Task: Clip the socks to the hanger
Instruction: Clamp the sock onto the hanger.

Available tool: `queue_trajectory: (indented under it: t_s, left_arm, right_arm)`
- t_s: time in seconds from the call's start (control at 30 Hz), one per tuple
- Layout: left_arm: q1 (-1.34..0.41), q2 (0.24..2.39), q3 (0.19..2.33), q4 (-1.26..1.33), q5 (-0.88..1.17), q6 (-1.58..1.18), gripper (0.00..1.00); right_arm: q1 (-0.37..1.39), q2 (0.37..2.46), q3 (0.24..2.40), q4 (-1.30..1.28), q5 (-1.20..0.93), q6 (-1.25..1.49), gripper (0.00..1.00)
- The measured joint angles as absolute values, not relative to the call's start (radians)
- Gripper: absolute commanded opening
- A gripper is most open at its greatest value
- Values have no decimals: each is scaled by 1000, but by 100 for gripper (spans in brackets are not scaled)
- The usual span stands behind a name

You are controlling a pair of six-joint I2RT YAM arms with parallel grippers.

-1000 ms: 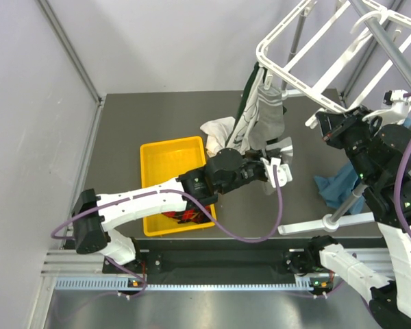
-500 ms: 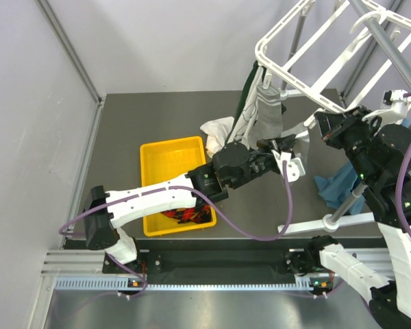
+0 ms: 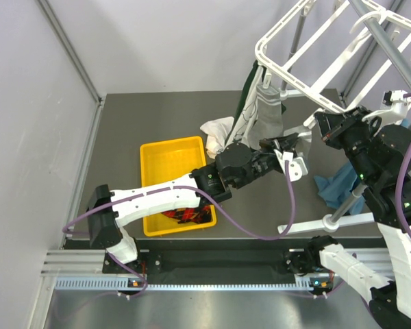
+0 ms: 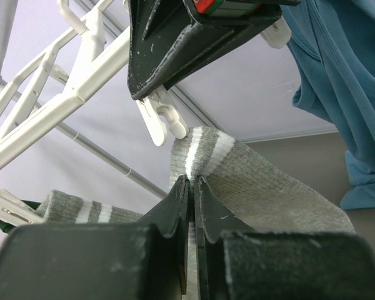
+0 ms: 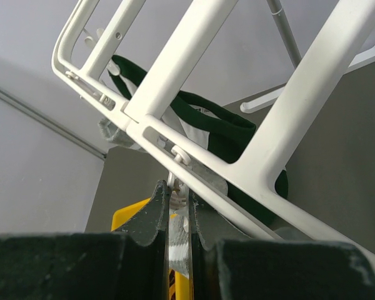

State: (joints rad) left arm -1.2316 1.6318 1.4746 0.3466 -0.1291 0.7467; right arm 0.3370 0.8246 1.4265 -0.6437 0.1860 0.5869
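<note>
A grey sock (image 4: 262,187) with white stripes is pinched between the pressed-together jaws of the left gripper (image 4: 190,184). It is held up just beside a white clip (image 4: 164,120) of the hanger (image 3: 294,81), above the far right part of the table (image 3: 157,116). That clip is squeezed by the right gripper (image 5: 177,190), whose jaws are drawn almost together around it. A second grey sock (image 3: 268,113) is seen hanging from the hanger's near rail. The patterned socks (image 3: 185,216) are lying in the yellow bin (image 3: 168,161) by the near edge. A blue cloth (image 3: 332,188) is draped near the right edge.
</note>
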Motion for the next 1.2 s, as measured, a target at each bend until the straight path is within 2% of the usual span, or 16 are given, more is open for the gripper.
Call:
queue_trajectory:
  t_s: [1.2]
  left_arm:
    - [-1240, 1632, 1452, 394, -204, 758, 0]
  right_arm:
    - [337, 825, 1427, -644, 186, 587, 0]
